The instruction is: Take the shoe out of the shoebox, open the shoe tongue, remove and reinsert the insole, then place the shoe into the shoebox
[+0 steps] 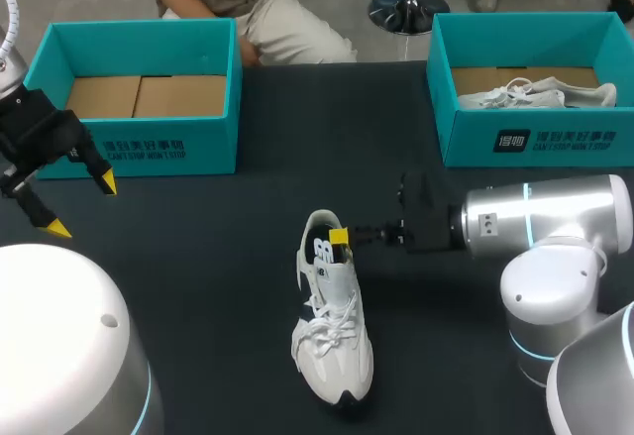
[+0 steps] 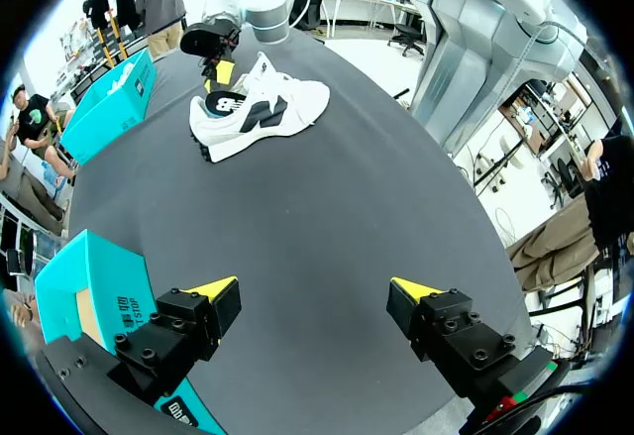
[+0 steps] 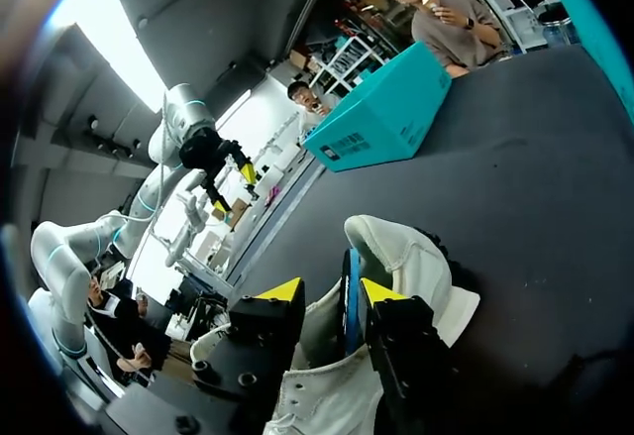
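White shoe (image 1: 333, 326) lies on table (image 1: 198, 257), right end effector (image 3: 332, 292) at its heel.

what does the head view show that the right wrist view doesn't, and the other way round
Only the head view looks down into the boxes: the left shoebox shows a bare cardboard floor, and the right shoebox holds a second white shoe.
Only the right wrist view shows a thin blue strip in the white sneaker's opening, at the right gripper.
Both show the sneaker on the dark table, the right gripper at its heel end, the left shoebox, and the left gripper open, well away.
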{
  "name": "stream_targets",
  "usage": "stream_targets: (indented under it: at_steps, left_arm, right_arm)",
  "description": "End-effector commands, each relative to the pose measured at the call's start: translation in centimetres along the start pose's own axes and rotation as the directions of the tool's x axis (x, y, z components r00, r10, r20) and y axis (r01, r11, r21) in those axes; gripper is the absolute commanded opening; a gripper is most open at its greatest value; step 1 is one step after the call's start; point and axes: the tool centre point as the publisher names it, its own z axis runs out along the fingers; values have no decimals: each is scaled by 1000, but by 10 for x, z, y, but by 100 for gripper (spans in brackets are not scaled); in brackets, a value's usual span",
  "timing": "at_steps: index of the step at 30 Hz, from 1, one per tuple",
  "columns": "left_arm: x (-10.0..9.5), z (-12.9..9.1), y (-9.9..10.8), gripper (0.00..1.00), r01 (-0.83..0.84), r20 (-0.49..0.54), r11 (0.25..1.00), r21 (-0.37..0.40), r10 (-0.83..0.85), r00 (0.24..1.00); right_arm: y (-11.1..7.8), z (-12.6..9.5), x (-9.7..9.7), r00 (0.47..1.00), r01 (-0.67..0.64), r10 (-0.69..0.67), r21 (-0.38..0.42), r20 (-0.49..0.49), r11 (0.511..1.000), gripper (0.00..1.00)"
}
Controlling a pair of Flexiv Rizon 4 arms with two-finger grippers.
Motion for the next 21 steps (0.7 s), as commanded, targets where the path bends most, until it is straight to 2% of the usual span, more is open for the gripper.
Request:
stream_targets:
  at_steps: [1, 16, 18, 20, 21]
  left_arm:
    - [1, 0, 0, 100, 0, 0, 1000, -3, 0, 1000]
    - [1, 0, 0, 100, 0, 0, 1000, -3, 0, 1000]
    - [1, 0, 0, 100, 0, 0, 1000, -3, 0, 1000]
    - [1, 0, 0, 100, 0, 0, 1000, -3, 0, 1000]
    - [1, 0, 0, 100, 0, 0, 1000, -3, 0, 1000]
  right_arm:
    - [1, 1, -2, 1000, -5, 5, 10, 5, 1000, 34]
    - [-4, 5, -8, 1000, -15, 15, 35, 8, 999, 28]
    - [-5, 5, -8, 1000, -18, 18, 38, 11, 999, 20]
    - [-7, 4, -9, 1000, -22, 22, 38, 11, 999, 0]
    - [-7, 4, -9, 1000, -24, 23, 37, 12, 999, 0]
